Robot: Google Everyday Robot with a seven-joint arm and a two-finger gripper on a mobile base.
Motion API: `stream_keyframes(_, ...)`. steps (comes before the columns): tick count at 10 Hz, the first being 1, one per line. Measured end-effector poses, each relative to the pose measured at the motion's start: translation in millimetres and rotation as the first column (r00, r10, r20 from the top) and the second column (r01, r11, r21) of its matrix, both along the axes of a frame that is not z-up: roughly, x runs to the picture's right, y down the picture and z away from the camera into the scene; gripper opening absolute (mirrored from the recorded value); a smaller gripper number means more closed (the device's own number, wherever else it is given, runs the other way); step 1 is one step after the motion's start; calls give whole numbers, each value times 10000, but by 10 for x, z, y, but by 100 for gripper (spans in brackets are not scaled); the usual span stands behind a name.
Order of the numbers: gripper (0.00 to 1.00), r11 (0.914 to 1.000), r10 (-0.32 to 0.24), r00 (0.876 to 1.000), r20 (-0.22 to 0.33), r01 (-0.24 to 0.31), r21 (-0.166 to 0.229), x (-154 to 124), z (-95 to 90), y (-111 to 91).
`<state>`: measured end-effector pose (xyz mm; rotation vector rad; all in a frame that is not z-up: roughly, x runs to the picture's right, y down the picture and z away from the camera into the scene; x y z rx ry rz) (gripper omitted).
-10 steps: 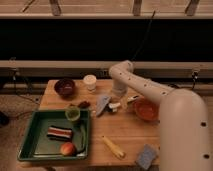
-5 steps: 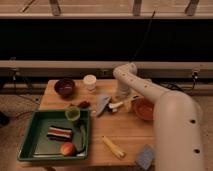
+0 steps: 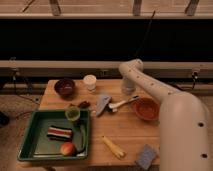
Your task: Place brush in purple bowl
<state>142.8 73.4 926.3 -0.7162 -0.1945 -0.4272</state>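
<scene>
The brush (image 3: 122, 103) lies on the wooden table (image 3: 125, 130), its whitish handle slanting between a grey-blue object and the orange bowl. The purple bowl (image 3: 65, 87) stands at the table's back left, with nothing visible in it. My gripper (image 3: 128, 90) hangs from the white arm at the table's back edge, just behind the brush and a little above it. It holds nothing that I can see. The brush is well to the right of the purple bowl.
A white cup (image 3: 90, 81) stands beside the purple bowl. A grey-blue object (image 3: 102, 104) lies left of the brush, and the orange bowl (image 3: 146, 108) sits to its right. A green cup (image 3: 73, 114) stands in the green tray (image 3: 31, 131). A yellow stick (image 3: 114, 147) and a sponge (image 3: 146, 156) lie near the front.
The arm has shifted to the right and back, drawing the gripper away from the brush towards the table's rear edge. The brush and the bowls have not moved.
</scene>
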Motion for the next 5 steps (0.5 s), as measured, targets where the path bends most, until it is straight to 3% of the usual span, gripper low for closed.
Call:
stream_keyframes(2, 3, 9999, 88, 9999, 97, -89, 104, -22, -61, -57)
stream_keyframes(3, 0, 9997, 130, 9998, 154, -133, 183, -34, -84, -85)
stream_keyframes(5, 10, 9995, 168, 9996, 208, -173, 254, -43, -104, -117)
